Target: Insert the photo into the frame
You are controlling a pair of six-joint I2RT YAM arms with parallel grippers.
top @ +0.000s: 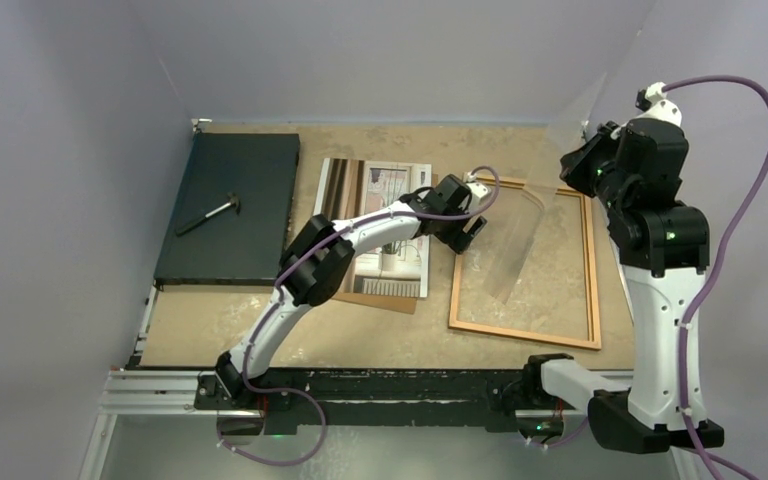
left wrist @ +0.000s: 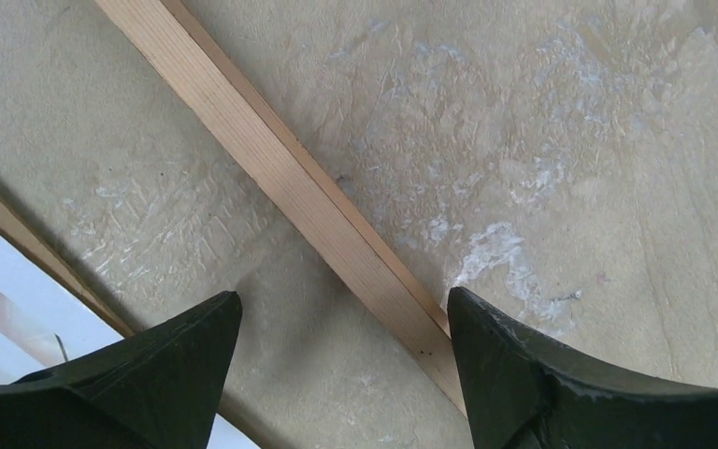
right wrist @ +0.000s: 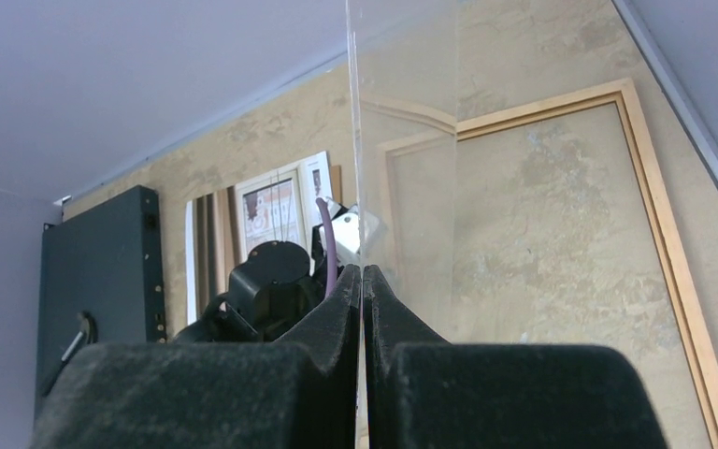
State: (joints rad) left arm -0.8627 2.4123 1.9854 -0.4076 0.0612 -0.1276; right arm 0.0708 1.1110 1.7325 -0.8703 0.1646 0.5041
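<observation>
The frame (top: 592,270), a narrow orange-brown wooden border, lies flat right of centre with bare table inside it. The photo (top: 385,185) lies left of it, partly under my left arm. My left gripper (top: 468,232) hovers low over the frame's left bar (left wrist: 271,159), open and empty (left wrist: 341,299). A white corner of the photo (left wrist: 19,309) shows at the lower left of that view. My right gripper (right wrist: 363,273), raised at the back right (top: 578,168), is shut on the edge of a clear glass pane (right wrist: 402,140). That pane hangs over the frame (top: 515,245).
A dark grey-black mat (top: 230,240) lies at the back left with a small hammer-like tool (top: 210,213) on it. A brown backing board (top: 385,300) sticks out from under the photo. Grey walls close in on both sides and the back.
</observation>
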